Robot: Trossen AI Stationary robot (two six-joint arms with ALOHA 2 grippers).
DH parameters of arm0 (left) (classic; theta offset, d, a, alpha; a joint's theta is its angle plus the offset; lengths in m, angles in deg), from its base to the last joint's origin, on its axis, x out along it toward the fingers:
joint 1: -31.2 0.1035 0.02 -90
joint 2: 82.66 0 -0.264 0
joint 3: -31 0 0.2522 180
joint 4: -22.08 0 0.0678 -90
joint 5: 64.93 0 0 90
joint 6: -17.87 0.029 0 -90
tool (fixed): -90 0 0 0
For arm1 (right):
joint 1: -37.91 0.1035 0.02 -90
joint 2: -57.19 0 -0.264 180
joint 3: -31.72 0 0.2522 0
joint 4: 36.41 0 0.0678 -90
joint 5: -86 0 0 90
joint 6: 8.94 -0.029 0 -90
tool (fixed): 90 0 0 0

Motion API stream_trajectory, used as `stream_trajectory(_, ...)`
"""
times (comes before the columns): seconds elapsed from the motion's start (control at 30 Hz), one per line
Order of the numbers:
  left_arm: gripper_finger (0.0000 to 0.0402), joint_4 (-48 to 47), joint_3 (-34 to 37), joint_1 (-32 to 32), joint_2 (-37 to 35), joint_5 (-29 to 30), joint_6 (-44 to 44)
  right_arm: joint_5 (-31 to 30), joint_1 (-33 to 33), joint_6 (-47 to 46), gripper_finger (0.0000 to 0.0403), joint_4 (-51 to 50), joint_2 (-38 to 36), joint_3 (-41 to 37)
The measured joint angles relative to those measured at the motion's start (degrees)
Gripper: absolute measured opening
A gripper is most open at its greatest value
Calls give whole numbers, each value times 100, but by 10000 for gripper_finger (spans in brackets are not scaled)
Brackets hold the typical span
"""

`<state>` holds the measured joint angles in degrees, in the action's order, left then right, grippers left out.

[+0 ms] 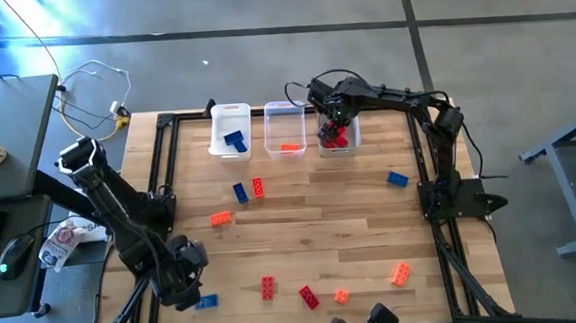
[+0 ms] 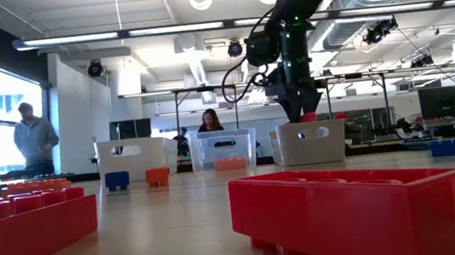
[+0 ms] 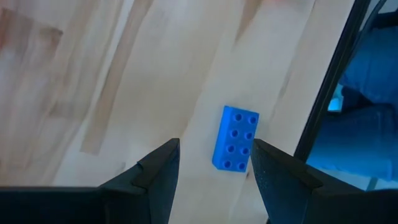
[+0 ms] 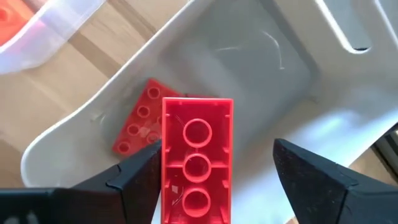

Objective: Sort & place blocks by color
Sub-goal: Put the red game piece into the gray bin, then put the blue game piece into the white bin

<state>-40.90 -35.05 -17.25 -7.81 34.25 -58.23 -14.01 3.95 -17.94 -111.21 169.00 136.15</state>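
Observation:
Three clear bins stand at the table's far edge: the left bin (image 1: 231, 132) holds two blue blocks, the middle bin (image 1: 284, 132) an orange one, the right bin (image 1: 340, 136) red ones. My right gripper (image 1: 333, 122) hangs open over the right bin, with a red block (image 4: 197, 168) between its fingers, hollow underside toward the wrist camera. Another red block (image 4: 140, 124) lies on the bin's floor. My left gripper (image 1: 187, 280) is open at the near left, above a blue block (image 3: 235, 138) lying flat on the table, studs up. My right gripper has the red block's one long side (image 4: 164, 168) against the inner face of one finger (image 4: 140, 177). The other finger (image 4: 311, 183) stands well apart from the block. The fingers point down into the right bin, and the block is clear of the bin's floor.
Loose blocks lie on the table: blue (image 1: 240, 191), red (image 1: 258, 187), orange (image 1: 220, 218), blue (image 1: 397, 179), red (image 1: 268, 287), red (image 1: 308, 297), orange (image 1: 341, 296), orange (image 1: 400, 273). A black frame rail (image 3: 323, 93) runs close to the left gripper's blue block.

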Motion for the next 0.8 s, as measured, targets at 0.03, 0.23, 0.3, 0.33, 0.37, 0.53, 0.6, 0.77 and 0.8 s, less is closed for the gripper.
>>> stream_trajectory(0.03, 186, 17, -3, -44, 15, 1, -62, 8, 0, -2, 284, -31, 0, 0)
stream_trajectory(0.23, 186, 239, -3, -239, 33, 51, -322, -42, 24, -43, 296, -141, 0, 0)
stream_trajectory(0.3, 186, 382, -3, -282, 33, 51, -326, 11, 24, 5, 297, -124, 0, 0)
stream_trajectory(0.33, 186, 428, -4, -302, 33, 51, -326, 77, 24, 45, 297, -130, 0, 0)
stream_trajectory(0.37, 186, 461, -3, -311, 31, 51, -326, 126, 24, 50, 297, -129, 0, 1)
stream_trajectory(0.53, 186, 469, -5, -309, 30, 56, -343, 168, 24, 4, 297, -127, 0, 0)
stream_trajectory(0.6, 186, 478, -5, -309, 30, 59, -362, 171, 24, -13, 297, -134, 0, 0)
stream_trajectory(0.77, 186, 724, -5, -321, 30, 65, -395, 259, 37, -104, 297, -224, 0, 1)
stream_trajectory(0.8, 186, 775, -5, -339, 30, 69, -419, 293, 40, -105, 296, -245, 0, 0)
